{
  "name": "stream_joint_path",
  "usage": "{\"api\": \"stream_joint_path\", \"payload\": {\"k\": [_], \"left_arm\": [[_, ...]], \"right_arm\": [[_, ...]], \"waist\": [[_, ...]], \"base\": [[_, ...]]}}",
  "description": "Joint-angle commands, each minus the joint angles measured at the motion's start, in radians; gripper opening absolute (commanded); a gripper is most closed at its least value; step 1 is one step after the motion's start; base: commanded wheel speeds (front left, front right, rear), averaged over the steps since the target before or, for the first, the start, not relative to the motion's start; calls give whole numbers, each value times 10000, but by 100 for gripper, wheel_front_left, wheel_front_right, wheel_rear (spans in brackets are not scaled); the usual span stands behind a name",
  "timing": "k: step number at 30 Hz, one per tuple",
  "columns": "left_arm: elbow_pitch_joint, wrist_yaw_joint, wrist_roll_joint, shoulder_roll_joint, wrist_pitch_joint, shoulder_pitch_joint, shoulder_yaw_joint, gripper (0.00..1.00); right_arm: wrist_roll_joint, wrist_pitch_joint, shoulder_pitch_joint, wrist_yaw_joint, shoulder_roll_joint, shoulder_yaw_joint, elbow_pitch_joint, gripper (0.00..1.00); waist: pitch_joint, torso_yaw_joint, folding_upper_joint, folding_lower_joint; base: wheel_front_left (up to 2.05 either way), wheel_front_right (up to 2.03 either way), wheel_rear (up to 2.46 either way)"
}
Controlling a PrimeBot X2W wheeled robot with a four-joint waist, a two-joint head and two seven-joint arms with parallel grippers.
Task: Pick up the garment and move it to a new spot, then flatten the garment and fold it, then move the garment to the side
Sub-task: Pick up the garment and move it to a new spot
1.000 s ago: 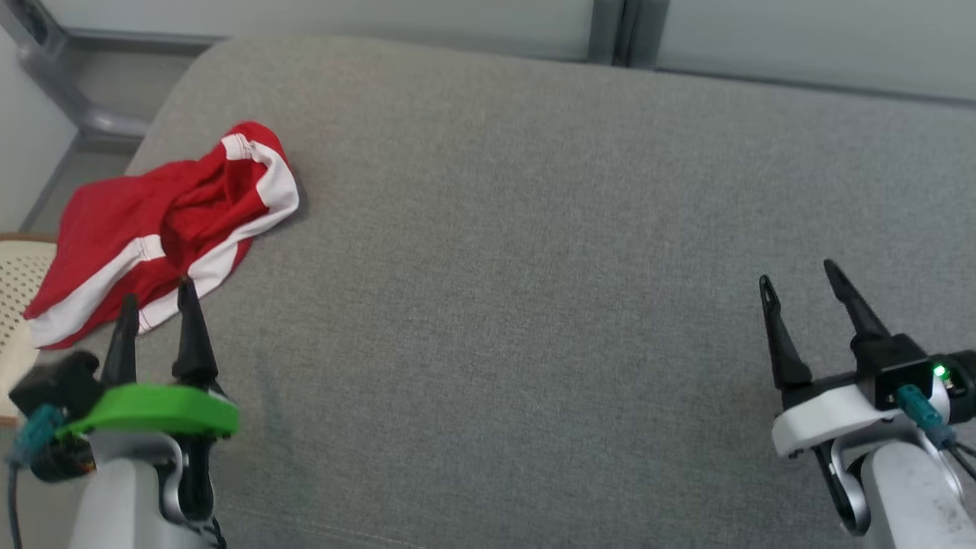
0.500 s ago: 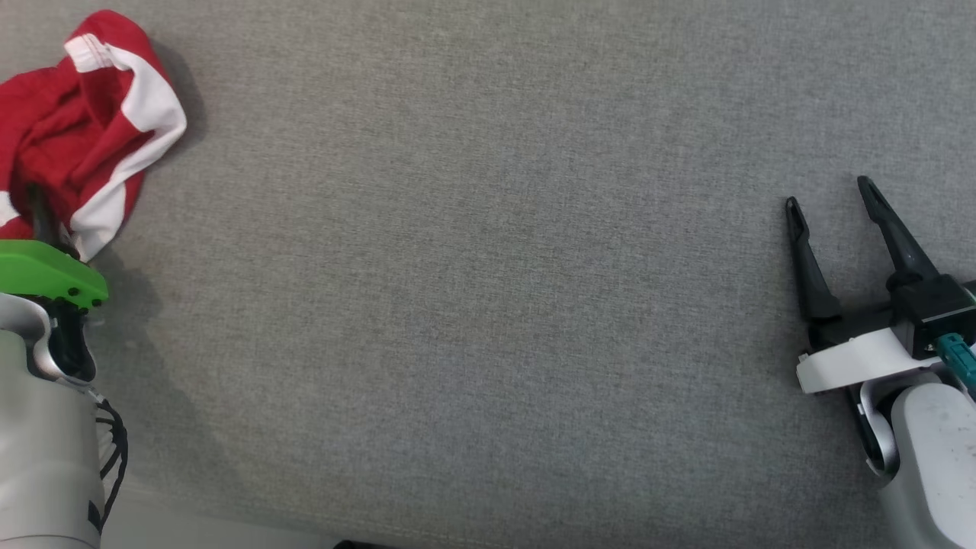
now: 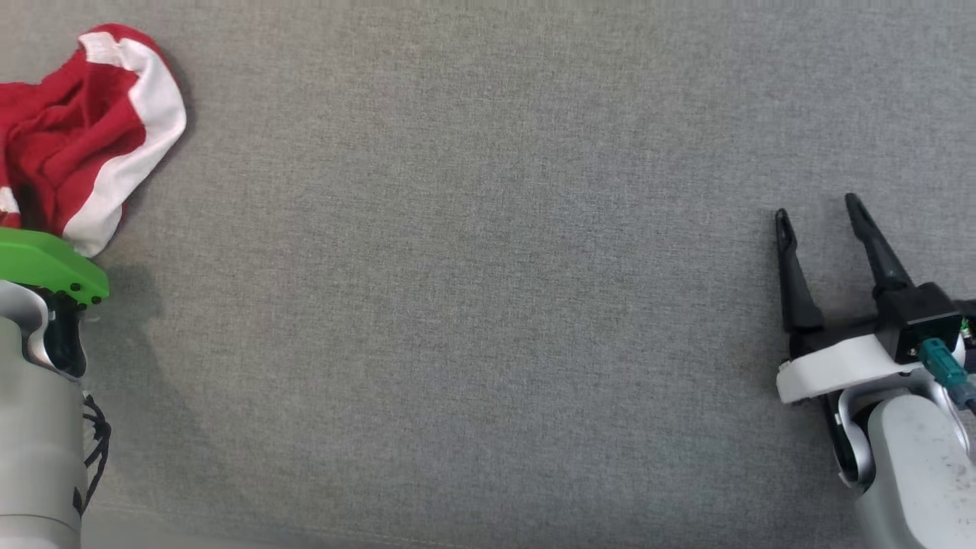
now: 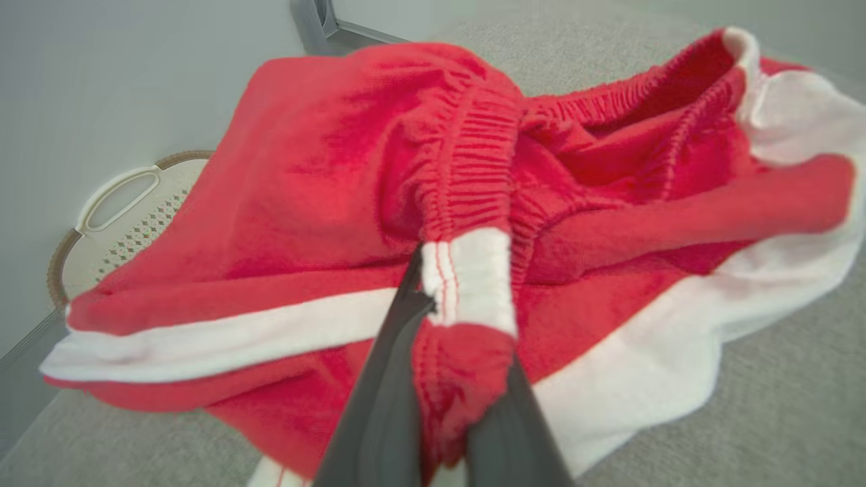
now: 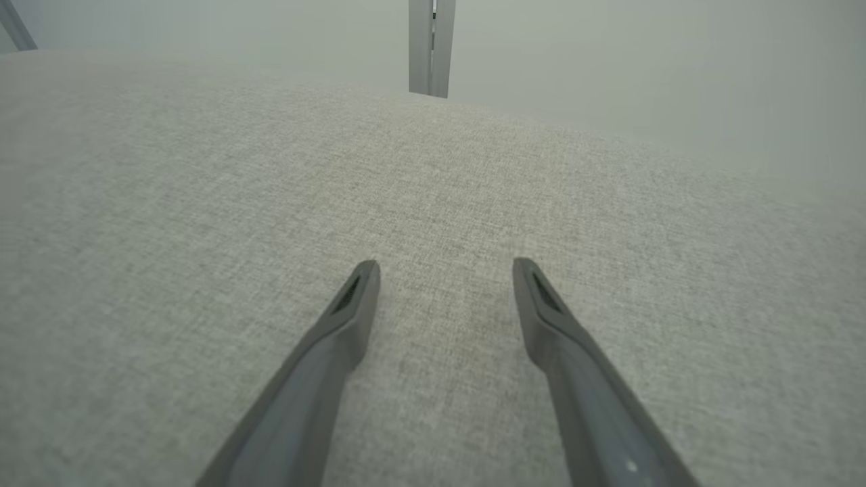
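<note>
Left wrist view: left end effector [image 4: 446,338] clamped on garment [image 4: 304,169], tips lost in cloth; right end effector [image 5: 443,270] agape, empty.

Soft red-and-white knit garment [image 4: 325,169], matt grey woven upholstery [image 3: 488,305].

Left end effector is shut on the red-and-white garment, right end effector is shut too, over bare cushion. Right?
No. The right end effector is open, jaws spread over the bare cushion, as the right wrist view shows. The left end effector is shut on the garment.
</note>
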Motion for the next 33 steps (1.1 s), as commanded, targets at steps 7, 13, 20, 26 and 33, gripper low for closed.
{"api": "stream_joint_path", "payload": {"k": [7,13,20,26,33], "left_arm": [[-1327,-309,66,172,-65,-53,-765,0],[-4416,-319,-995,231,1151,838,-2125,0],[-9034,-323,-2289,424,3012,2500,-3383,0],[-12083,79,-2938,-439,4204,3748,-4448,0],[-12046,298,-3377,-1430,4663,4472,-5587,0]], "right_arm": [[201,23,632,-12,548,35,377,100],[443,21,1149,-12,905,-147,492,100],[562,21,1550,-12,1025,-422,393,100],[905,21,1664,-12,1054,-309,427,100],[1175,21,1569,-12,1053,-105,476,100]], "waist": [[-1959,-180,0,-1],[-3034,-660,0,-1],[-3409,-1456,0,-1],[-3417,-2436,0,-1],[-3298,-3628,0,-1]], "base": [[0,0,0],[0,0,0],[0,0,0],[0,0,0],[0,0,0]]}}
